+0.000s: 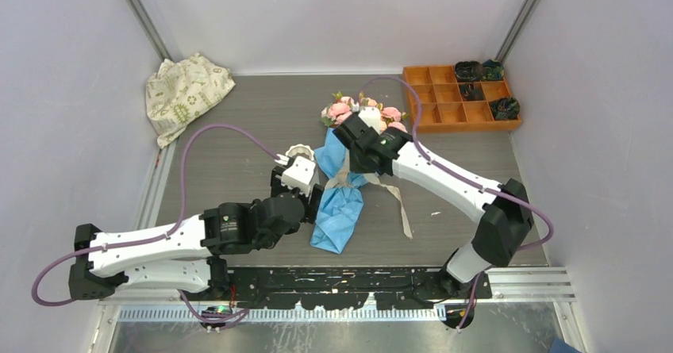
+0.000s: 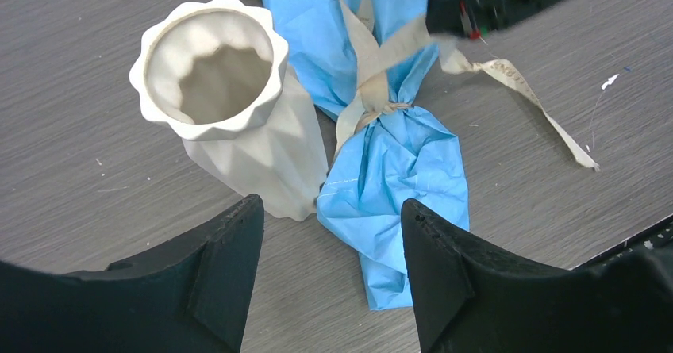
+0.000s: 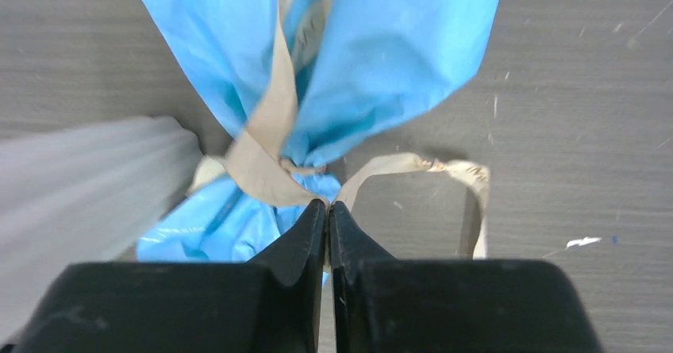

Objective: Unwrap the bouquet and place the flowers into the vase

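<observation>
Flowers (image 1: 361,111), pink and peach, fan out at the far end of the bouquet (image 1: 341,202), which lies flat in the middle of the grey surface (image 1: 238,131) with its blue paper (image 1: 337,218) trailing toward the near edge. From above, the white vase (image 1: 299,153) stands just left of the bouquet. The left hand (image 1: 295,180) sits right behind the vase on the near side. The right hand (image 1: 347,177) reaches in from the right above the tied waist of the wrapping, and a loose tail of ribbon (image 1: 401,206) runs off to the near right. An orange tray (image 1: 456,99) sits at the far right and a patterned cloth (image 1: 184,91) is bunched in the far left corner.

From the left wrist, the two black fingers (image 2: 230,266) stand well apart with nothing between them. The vase is upright beyond them, its foot against the blue paper. The beige ribbon is knotted round the paper's narrowest part.

From the right wrist, the fingers (image 3: 294,242) are nipped together to a bare slit, raised above the knot. A strip of ribbon runs down into their tips, so they look pinched on it. The vase is only a pale blur at the left.
</observation>
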You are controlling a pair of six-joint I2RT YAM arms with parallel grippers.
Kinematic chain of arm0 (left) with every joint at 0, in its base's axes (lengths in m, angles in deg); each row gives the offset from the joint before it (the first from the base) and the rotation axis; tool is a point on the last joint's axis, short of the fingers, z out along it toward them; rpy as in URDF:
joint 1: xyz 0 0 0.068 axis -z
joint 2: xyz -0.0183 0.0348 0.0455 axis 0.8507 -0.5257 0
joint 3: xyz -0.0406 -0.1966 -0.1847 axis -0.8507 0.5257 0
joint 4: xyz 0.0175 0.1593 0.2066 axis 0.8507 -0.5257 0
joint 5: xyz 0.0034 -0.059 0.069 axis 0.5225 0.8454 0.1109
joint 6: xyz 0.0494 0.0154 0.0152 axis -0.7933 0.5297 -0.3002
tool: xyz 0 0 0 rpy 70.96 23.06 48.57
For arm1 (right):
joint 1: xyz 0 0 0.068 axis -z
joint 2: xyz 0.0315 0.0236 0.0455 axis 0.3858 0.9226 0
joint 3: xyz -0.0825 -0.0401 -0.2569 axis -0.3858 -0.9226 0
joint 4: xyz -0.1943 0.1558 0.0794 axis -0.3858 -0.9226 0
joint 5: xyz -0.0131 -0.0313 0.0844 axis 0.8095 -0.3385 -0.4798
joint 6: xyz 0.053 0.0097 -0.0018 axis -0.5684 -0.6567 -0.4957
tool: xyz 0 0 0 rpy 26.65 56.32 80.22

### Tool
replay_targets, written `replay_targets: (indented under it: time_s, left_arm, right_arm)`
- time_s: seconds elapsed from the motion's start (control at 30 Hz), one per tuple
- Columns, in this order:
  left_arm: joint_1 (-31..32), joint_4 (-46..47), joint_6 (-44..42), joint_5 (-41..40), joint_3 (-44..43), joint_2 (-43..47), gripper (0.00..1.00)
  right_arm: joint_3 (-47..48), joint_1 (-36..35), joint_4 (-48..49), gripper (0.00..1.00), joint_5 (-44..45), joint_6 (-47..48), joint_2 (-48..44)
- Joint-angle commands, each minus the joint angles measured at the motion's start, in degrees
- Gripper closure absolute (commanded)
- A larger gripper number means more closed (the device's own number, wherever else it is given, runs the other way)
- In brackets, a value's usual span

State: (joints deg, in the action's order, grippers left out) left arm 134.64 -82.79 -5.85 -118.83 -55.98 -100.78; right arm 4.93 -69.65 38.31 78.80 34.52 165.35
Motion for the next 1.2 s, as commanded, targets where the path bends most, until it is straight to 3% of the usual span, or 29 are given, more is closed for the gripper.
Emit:
replay_targets:
  time_s: [0.0,0.2,0.33,0.47,0.6,0.67,0.77,0.93,1.17]
  left_arm:
    - [-0.1,2.3,0.5,-0.6,-1.3,0.6,0.35]
    - [-0.1,1.1,1.6,-1.0,-0.2,3.5,0.35]
    - [-0.1,1.4,1.9,-0.7,0.8,4.1,0.35]
    - [-0.1,2.0,2.5,0.2,0.8,2.7,0.35]
    - [-0.1,4.7,2.3,2.1,1.1,0.5,0.35]
    - [-0.1,5.9,2.2,3.0,0.9,-1.0,0.35]
    - [-0.2,7.4,2.2,4.0,0.8,-3.2,0.36]
    - [-0.2,12.3,4.1,6.5,4.0,-4.2,0.36]
    - [-0.1,15.5,6.5,7.1,9.5,-5.5,0.38]
  right_arm:
    - [11.8,2.0,-1.7,0.89,5.2,4.4,3.7]
    - [27.5,10.8,-2.4,0.87,2.6,7.4,14.7]
    - [29.1,14.1,2.3,0.48,-2.8,8.6,16.3]
    - [18.2,13.5,7.2,0.37,-4.7,6.2,7.5]
    - [0.0,11.6,12.5,0.49,-8.6,2.0,-4.4]
    - [-6.0,10.0,14.3,0.56,-11.0,0.0,-8.6]
    - [-11.4,6.8,16.5,0.59,-13.3,-3.2,-12.3]
    - [-16.9,4.4,22.6,0.59,-17.6,-6.7,-11.7]
    - [-16.8,4.7,25.6,0.59,-18.2,-7.3,-3.2]
